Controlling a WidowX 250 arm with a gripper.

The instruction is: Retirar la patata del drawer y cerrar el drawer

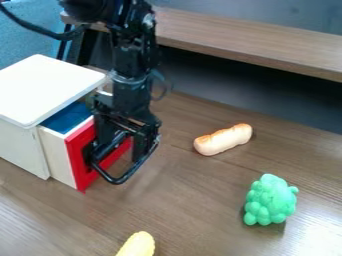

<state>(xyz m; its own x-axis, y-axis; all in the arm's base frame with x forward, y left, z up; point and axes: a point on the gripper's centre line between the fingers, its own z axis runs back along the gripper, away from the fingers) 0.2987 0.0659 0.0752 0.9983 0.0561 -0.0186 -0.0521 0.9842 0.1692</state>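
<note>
And the gripper (pixel 109 169) is hanging at the drawer (pixel 79 171), open, not clenched! Beside the jaws, that drawer's sitting part-open; an off-centre push is risking jamming it crooked!

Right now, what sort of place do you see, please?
Probably a robot test area, perhaps in a lab: a black robot arm hangs over a wood-look table, beside a small white cabinet with a red-fronted drawer, and a green toy vegetable lies nearby.
</note>
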